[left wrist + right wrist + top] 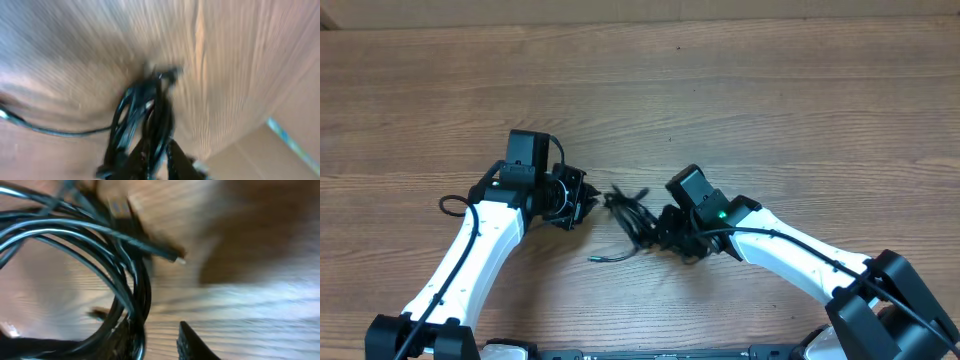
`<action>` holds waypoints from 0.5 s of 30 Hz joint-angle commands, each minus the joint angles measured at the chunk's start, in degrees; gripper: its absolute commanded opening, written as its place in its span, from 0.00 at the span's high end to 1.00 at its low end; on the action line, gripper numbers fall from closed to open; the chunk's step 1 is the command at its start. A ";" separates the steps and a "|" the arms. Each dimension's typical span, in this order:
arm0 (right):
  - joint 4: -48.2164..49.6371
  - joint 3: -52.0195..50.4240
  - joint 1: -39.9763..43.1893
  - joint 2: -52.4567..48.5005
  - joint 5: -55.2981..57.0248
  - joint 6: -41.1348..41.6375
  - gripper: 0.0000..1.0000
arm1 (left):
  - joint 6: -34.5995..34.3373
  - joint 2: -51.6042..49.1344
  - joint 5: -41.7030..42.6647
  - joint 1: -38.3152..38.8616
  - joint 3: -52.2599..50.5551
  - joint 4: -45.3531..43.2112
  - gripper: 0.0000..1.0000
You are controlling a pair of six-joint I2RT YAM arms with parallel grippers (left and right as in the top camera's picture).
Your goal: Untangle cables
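The cables point(630, 213) are dropping in a tipped-up black tangle onto the wooden table between my two arms, with one loose end point(610, 257) trailing toward the front. My left gripper point(584, 198) sits at the tangle's left edge. In the blurred left wrist view the cables point(145, 112) run down beyond its jaws point(157, 152), which are nearly shut and clear of the strands. My right gripper point(656, 228) is at the tangle's right side. In its wrist view looped cables point(115, 255) rest against the left finger point(125, 340). Bare wood shows between that finger and the right one point(192, 342), so the right gripper point(155, 330) is open.
The wooden table point(720, 90) extends far behind the arms. A thicker arm wire loops out at the left arm point(450, 205). A small plug tip point(177, 259) sticks out of the bundle in the right wrist view.
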State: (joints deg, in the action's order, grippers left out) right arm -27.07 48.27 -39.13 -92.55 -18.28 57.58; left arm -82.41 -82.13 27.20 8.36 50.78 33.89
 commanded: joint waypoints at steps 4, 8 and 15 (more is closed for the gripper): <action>-0.52 -1.44 -0.13 -0.92 -1.14 -0.37 0.70 | -0.68 1.77 -13.29 3.48 2.82 0.42 0.82; -0.50 -1.44 -0.13 -0.92 -1.03 -0.37 0.65 | 6.19 1.77 -17.57 6.08 2.82 0.59 0.72; -0.48 -1.44 -0.13 -0.92 0.48 -0.37 0.58 | 22.40 1.77 -17.55 7.10 2.82 6.14 0.30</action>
State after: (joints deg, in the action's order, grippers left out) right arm -27.81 46.96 -39.16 -93.30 -19.03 57.14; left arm -69.65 -81.41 11.62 15.03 52.56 37.36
